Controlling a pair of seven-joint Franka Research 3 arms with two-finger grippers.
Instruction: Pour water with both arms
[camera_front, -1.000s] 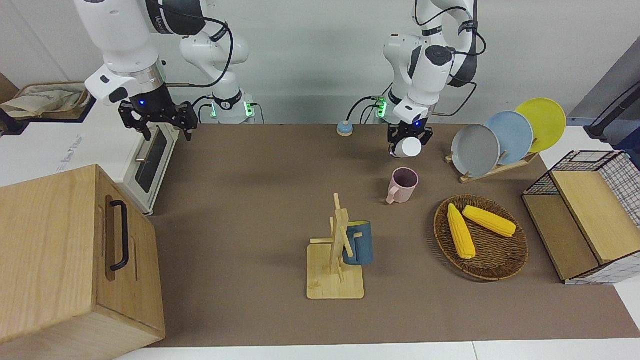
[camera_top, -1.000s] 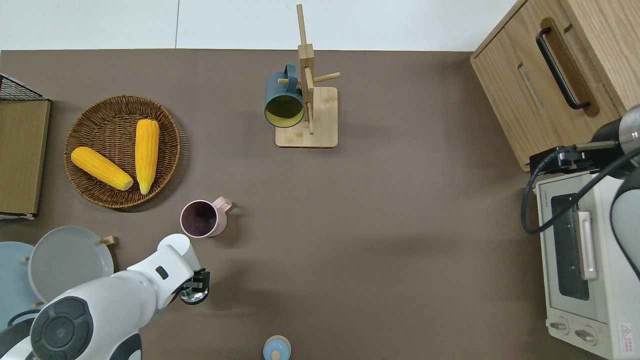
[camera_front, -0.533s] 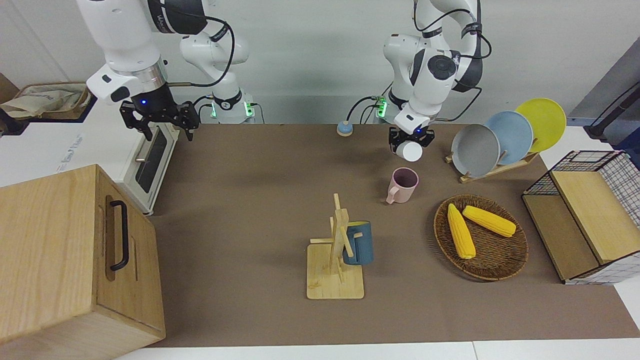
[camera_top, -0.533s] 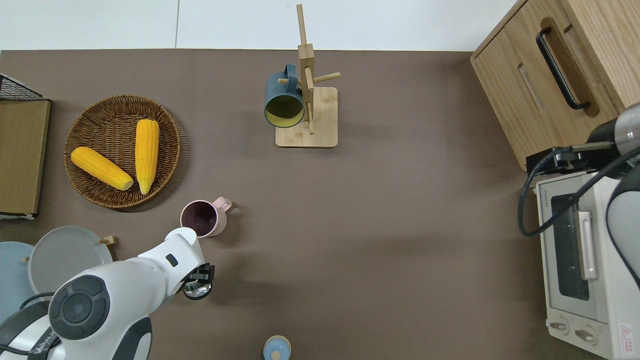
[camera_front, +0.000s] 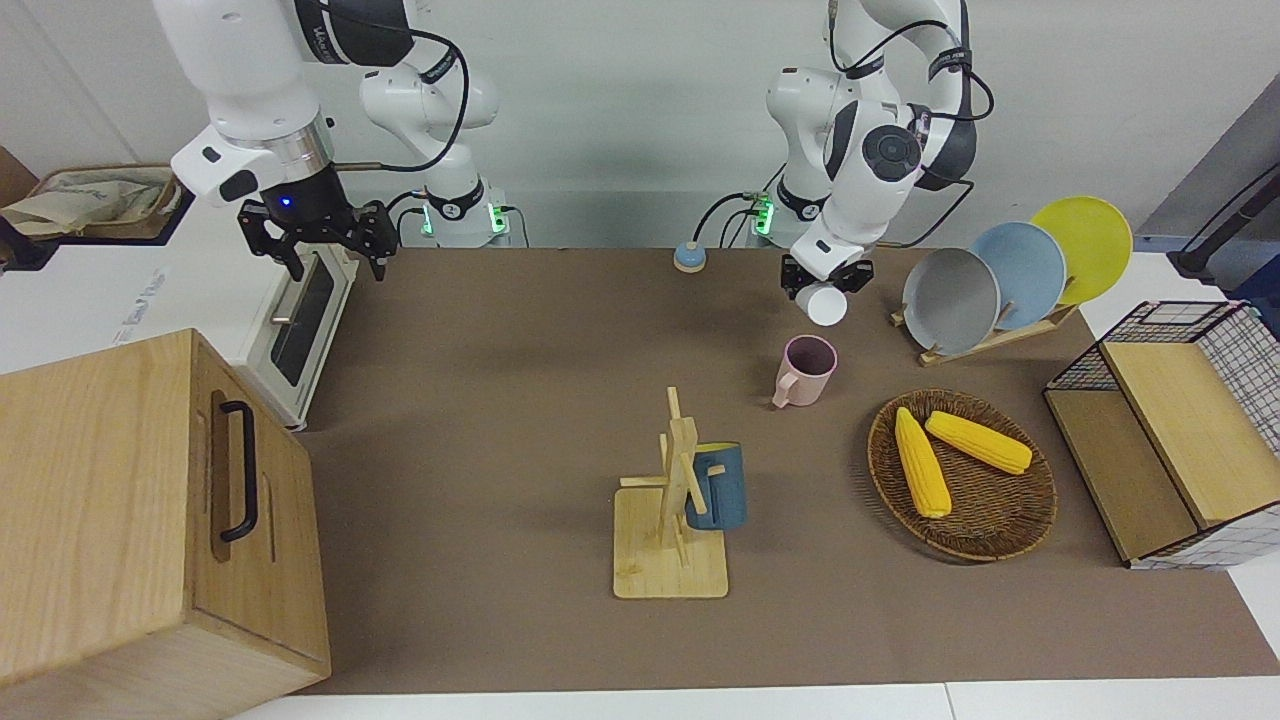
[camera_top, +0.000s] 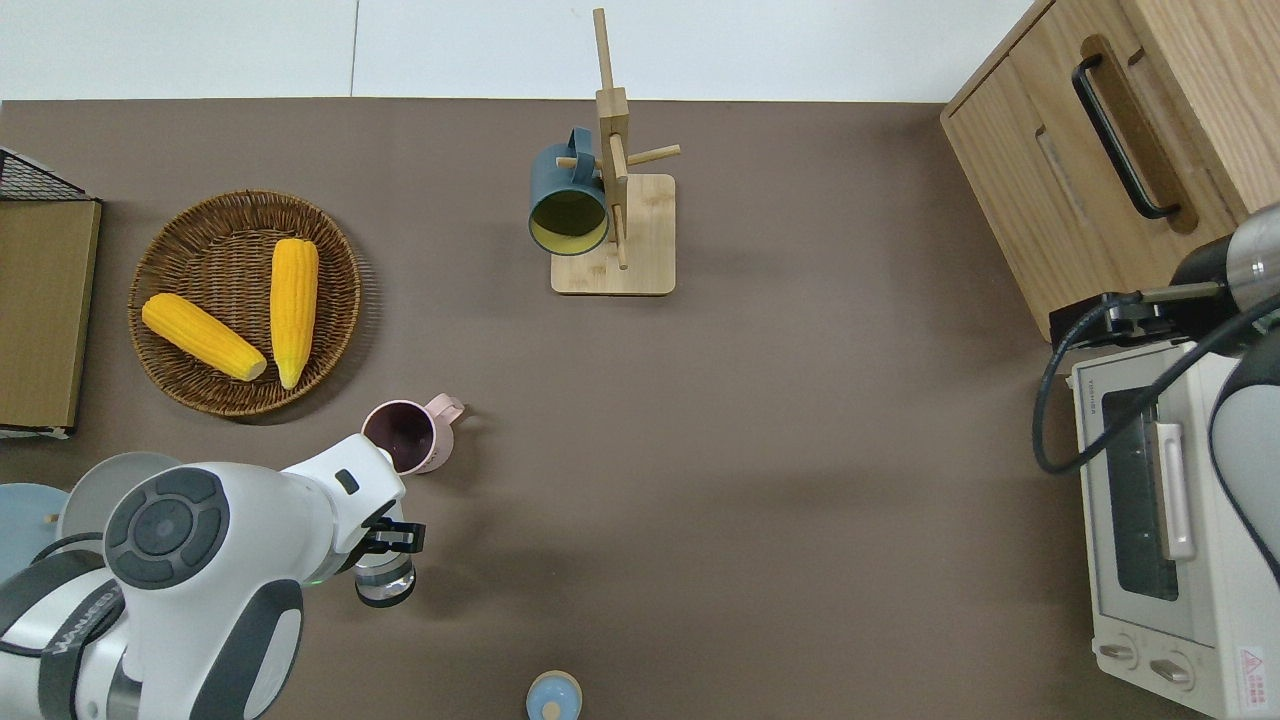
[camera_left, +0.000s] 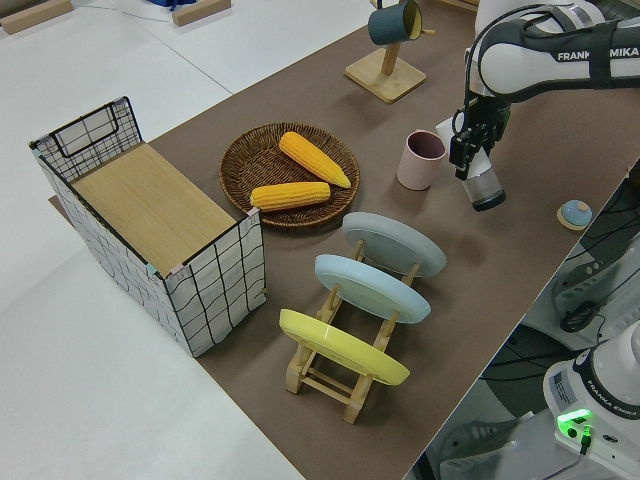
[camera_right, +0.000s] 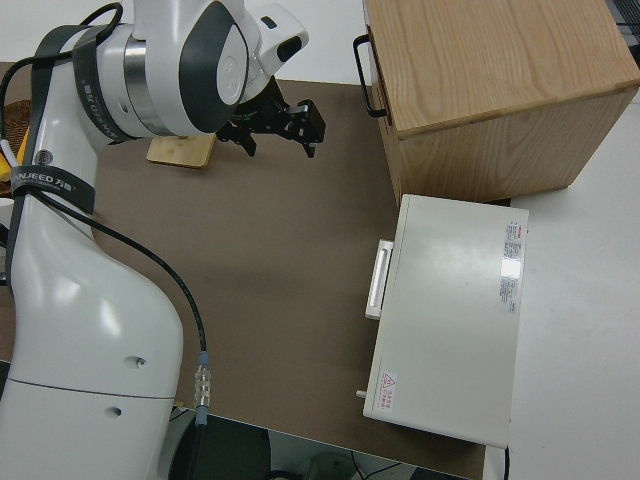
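Note:
My left gripper (camera_front: 826, 283) (camera_top: 388, 543) (camera_left: 468, 158) is shut on a white container with a clear section and a black end. It holds the container tilted in the air, over the brown mat and just nearer to the robots than the pink mug (camera_front: 806, 368) (camera_top: 405, 438) (camera_left: 421, 159). The mug stands upright on the mat with a dark inside. I cannot make out any water. My right gripper (camera_front: 315, 243) (camera_right: 280, 120) hangs open and holds nothing, beside the toaster oven (camera_front: 300, 310) at the right arm's end.
A mug tree (camera_front: 672, 500) carries a blue mug (camera_front: 718, 487) out on the mat. A wicker basket (camera_front: 1000, 530) holds two corn cobs. Plate rack (camera_front: 990, 275), wire crate (camera_front: 1180, 430), wooden cabinet (camera_front: 150, 510) and a small blue knob (camera_front: 688, 257) ring the mat.
The left arm's wrist has turned and its elbow swung toward the plates, tipping the held container a little more. The right gripper has barely shifted.

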